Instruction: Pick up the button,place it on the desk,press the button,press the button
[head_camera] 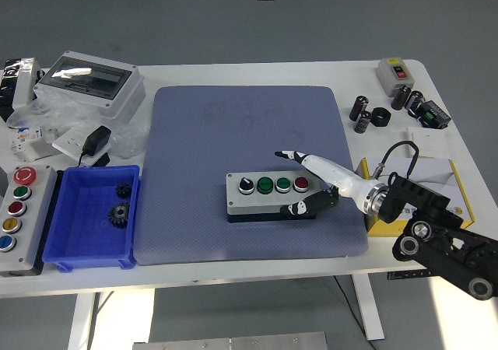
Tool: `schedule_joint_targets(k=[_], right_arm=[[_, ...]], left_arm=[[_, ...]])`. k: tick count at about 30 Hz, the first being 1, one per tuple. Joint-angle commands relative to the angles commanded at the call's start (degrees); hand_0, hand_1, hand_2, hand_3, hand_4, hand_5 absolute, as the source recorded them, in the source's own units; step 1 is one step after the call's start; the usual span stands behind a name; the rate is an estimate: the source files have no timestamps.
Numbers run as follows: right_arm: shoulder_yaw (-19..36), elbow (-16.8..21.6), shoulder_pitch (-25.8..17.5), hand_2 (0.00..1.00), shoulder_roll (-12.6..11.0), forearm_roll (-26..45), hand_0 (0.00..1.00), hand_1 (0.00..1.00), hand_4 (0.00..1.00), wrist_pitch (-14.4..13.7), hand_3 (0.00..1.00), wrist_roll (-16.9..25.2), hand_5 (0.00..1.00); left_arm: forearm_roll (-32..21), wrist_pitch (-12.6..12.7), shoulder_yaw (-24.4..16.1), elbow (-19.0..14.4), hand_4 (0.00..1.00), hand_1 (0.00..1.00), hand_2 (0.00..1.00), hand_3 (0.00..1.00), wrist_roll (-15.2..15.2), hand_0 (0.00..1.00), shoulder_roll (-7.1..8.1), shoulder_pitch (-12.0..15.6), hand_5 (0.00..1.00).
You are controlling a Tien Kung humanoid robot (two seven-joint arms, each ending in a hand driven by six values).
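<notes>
Head view shows your right hand [311, 187] open around the button box [272, 196]: white fingers [307, 161] lie over its right end, dark fingertips are loose at its front edge. The box sits flat on the blue mat [247, 171], near the front, so you appear to be finishing the placing step. Next, draw the hand away, then bring one fingertip down on a green button [265, 184]. Your left hand is out of sight.
</notes>
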Motion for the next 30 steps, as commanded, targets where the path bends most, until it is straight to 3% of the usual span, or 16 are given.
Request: schedule_joint_targets(k=[9, 13, 15, 21, 25, 26, 30], right_arm=[[5.8, 5.4, -2.4, 0.998, -2.5, 7.9, 0.998, 0.998, 0.998, 4.2, 0.998, -0.1, 0.411], [11.0, 10.3, -5.5, 0.998, -5.1, 9.5, 0.998, 0.998, 0.998, 0.7, 0.998, -0.4, 0.411], [13.1, 12.6, -6.1, 0.998, -6.6, 7.0, 0.998, 0.998, 0.998, 1.0, 0.998, -2.6, 0.415], [13.8, 20.1, -3.5, 0.998, -10.8, -1.0, 0.998, 0.998, 0.998, 11.2, 0.998, -13.5, 0.434], [13.2, 20.1, -0.8, 0.998, -10.9, 2.3, 0.998, 0.998, 0.998, 18.2, 0.998, -19.7, 0.434], [13.3, 20.1, -0.3, 0.719, -10.8, 3.3, 0.411, 0.559, 0.713, 19.6, 0.998, -20.9, 0.647], [13.1, 20.1, 1.7, 0.719, -10.1, 4.6, 0.411, 0.559, 0.713, 24.8, 0.998, -25.0, 0.647]], left_arm=[[-1.2, -0.2, 0.6, 0.0, 0.667, 0.578, 0.514, 0.605, 0.0, 0.633, -0.06, 0.1, 0.184], [-2.0, 0.0, 0.7, 0.0, 0.667, 0.578, 0.514, 0.605, 0.0, 0.633, -0.18, 0.3, 0.184], [-2.1, 0.1, 0.5, 0.0, 0.666, 0.577, 0.514, 0.605, 0.1, 0.633, -0.21, 0.4, 0.177], [-2.1, 0.4, -0.2, 0.0, 0.662, 0.573, 0.514, 0.606, 0.5, 0.633, 0.10, 0.5, 0.163], [-1.8, 0.5, -0.4, 0.0, 0.662, 0.573, 0.514, 0.606, 0.7, 0.633, 0.12, 0.4, 0.163], [-1.8, 0.5, -0.4, 0.0, 0.661, 0.574, 0.512, 0.606, 0.7, 0.633, 0.12, 0.4, 0.163], [-2.0, 0.6, -0.4, 0.0, 0.661, 0.574, 0.512, 0.606, 0.8, 0.633, 0.14, 0.5, 0.163]])
